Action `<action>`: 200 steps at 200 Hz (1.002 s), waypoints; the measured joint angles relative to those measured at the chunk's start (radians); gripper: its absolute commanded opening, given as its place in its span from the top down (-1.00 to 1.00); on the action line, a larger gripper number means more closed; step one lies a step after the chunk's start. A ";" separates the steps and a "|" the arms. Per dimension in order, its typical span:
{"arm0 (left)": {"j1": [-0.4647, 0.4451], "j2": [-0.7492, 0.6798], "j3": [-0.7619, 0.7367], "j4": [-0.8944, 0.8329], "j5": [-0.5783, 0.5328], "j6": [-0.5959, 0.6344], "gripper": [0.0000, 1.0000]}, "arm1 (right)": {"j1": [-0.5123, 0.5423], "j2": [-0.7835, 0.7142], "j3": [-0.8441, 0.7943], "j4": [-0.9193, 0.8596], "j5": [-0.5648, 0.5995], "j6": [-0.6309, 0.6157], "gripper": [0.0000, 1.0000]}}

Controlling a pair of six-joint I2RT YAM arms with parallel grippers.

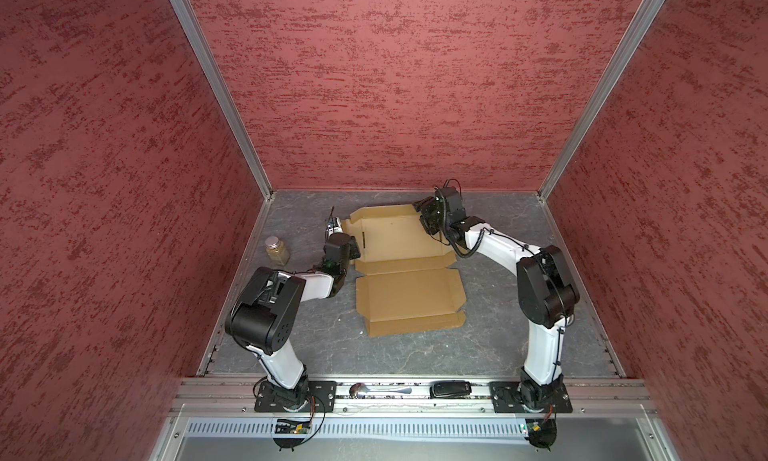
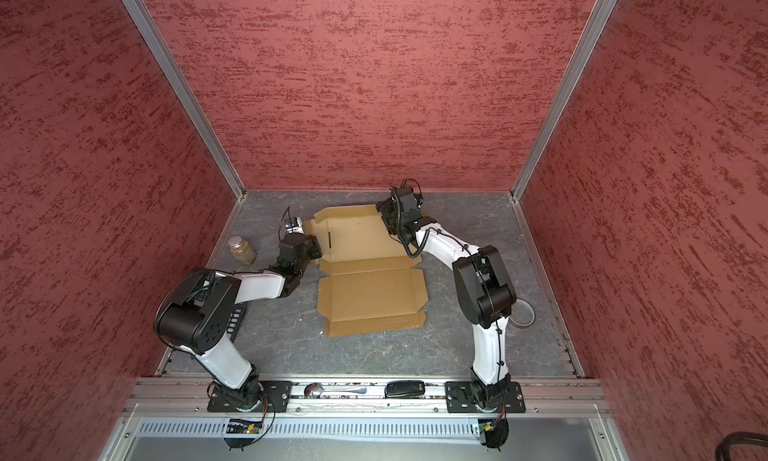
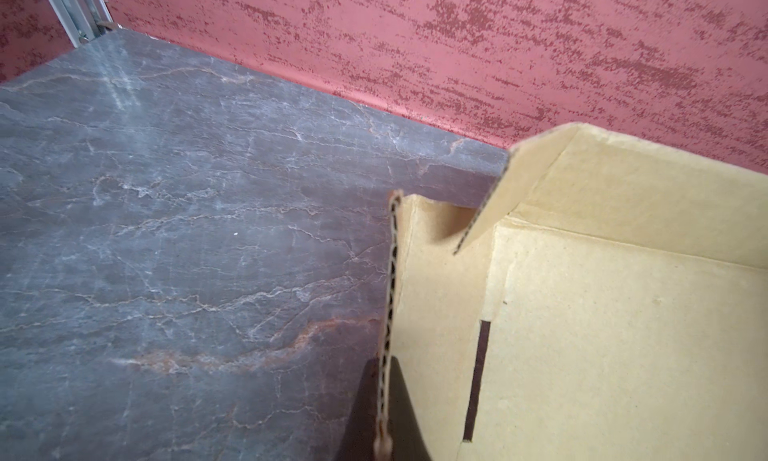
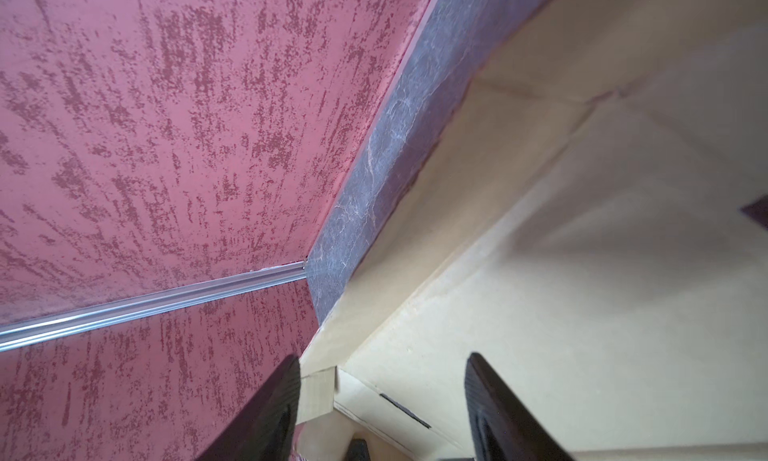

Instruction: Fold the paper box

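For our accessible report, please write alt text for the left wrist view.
The left gripper is shut on a raised flap of the paper box. Grey marbled table lies beside it, a red wall behind.

fig. the two arms, alike in build. we mark the left arm [image 1: 266, 309] and the right arm [image 1: 544, 288]: glossy white link shells between bulky matte black joint housings. just behind the tool, a black coiled cable [image 1: 478, 238] runs along the white forearm, tied with black bands. farthest from the tool, we note each black base plate [image 1: 324, 396] with silver screws. the right gripper [image 4: 381, 357] ends in dark, ribbed, tapering fingers [image 4: 498, 405].
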 measured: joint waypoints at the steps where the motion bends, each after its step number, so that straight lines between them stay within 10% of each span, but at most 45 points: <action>1: 0.000 0.000 0.000 0.001 -0.001 0.000 1.00 | 0.000 0.001 0.001 0.000 0.001 0.001 -0.29; 200: -0.076 -0.033 -0.099 0.206 -0.071 0.037 1.00 | 0.019 0.080 0.113 -0.020 0.061 0.080 -0.29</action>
